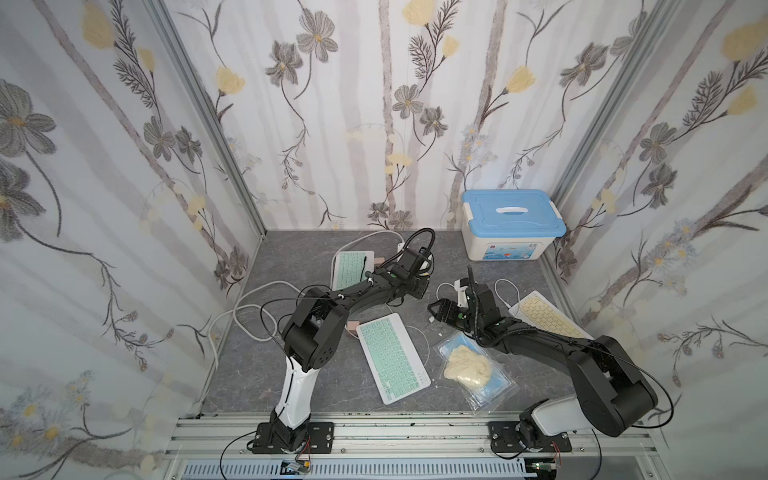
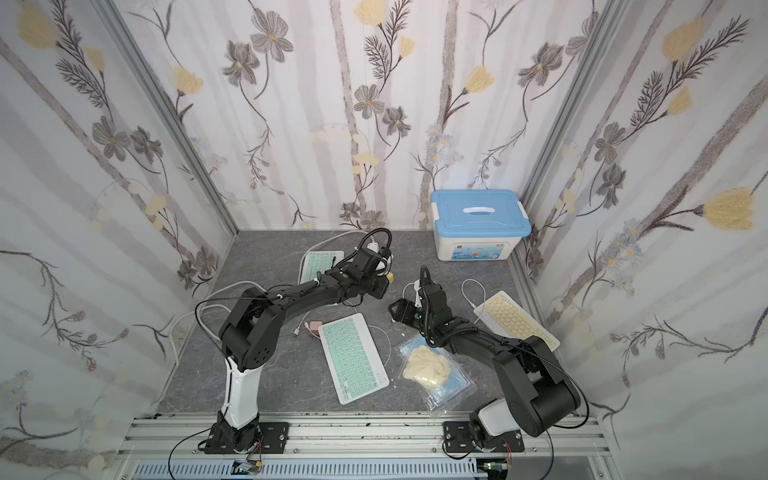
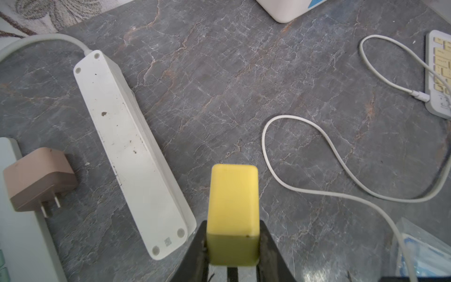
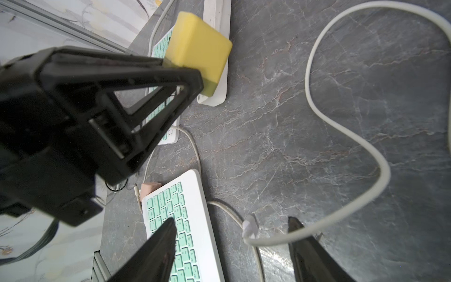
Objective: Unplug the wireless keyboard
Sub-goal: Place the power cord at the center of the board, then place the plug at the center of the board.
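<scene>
Grey marble tabletop (image 1: 257, 374) underfoot, and in its far right corner sits a white storage box (image 1: 503, 245) with a blue lid. The left arm (image 1: 307, 332) and the right arm (image 1: 602, 365) both lean in toward the middle of the table. There are three keyboards out. A green keyboard (image 1: 392, 357) lies slantwise in the centre, and a second green keyboard (image 1: 351, 266) is at the back, half under the left arm. The cream keyboard (image 1: 548, 318), the one that matters, is flat by the right wall, just beside the right arm. In front of it lies a clear packet (image 1: 469, 365) with a cream bundle on top. Over to the power strip (image 3: 127, 146): it lies with a plain face up, round pads at the corners. The left gripper (image 3: 233, 227) is clamped on the yellow charger (image 3: 233, 195), held by the strip's end; I can't tell whether they touch. A white cable (image 3: 380, 63) loops across the stone, its plug against the cream keyboard's edge. The right gripper (image 4: 231, 219) is spread wide, gripping nothing, and a cable end (image 4: 250, 229) sits in the gap; I can't tell if it's the same lead. A pink adapter (image 3: 36, 180) lies prongs-out beside the strip.
</scene>
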Action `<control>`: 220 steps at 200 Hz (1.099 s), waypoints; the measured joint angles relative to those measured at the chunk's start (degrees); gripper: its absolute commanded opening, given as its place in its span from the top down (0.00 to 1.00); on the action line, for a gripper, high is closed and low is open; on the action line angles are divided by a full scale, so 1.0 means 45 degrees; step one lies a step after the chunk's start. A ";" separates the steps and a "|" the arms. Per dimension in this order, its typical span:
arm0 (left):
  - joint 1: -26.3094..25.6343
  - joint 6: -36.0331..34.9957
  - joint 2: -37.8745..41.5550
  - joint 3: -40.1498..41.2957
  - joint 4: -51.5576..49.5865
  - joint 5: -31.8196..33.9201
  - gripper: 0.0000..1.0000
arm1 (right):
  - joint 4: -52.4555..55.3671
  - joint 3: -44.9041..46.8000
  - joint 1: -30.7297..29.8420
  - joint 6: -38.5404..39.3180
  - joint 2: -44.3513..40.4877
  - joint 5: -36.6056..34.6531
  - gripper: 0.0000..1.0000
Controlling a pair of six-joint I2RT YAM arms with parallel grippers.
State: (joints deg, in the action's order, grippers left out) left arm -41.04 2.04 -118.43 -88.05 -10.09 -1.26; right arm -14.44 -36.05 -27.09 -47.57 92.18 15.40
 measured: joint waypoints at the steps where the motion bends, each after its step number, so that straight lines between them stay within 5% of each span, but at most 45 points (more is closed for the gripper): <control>1: 0.0000 0.0005 -0.0034 -0.0024 0.0005 0.0005 1.00 | 0.0000 0.0015 0.0005 0.0015 -0.0005 0.0000 0.28; 90: 0.0083 0.0661 -0.2618 -0.2016 -0.0559 0.0393 1.00 | 0.0369 0.0724 0.0058 0.0121 -0.1039 -0.0044 0.27; 114: 0.0092 0.0767 -0.2963 -0.2453 -0.0607 0.0471 0.91 | 0.0369 0.0879 0.0107 0.0121 -0.1175 -0.0058 0.27; 182: -0.0010 0.1224 -0.2924 -0.2623 -0.0923 0.0228 0.38 | 0.0423 0.1064 0.0136 0.0083 -0.2040 -0.0121 0.27; 220: -0.0053 0.1258 -0.1938 -0.2613 -0.1030 0.0233 0.28 | 0.0996 0.1073 0.0704 0.0238 -0.3487 -0.0209 0.25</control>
State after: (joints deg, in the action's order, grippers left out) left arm -41.28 7.70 -127.15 -99.81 -14.72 -0.21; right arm -9.96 -31.22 -23.92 -46.50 76.49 14.46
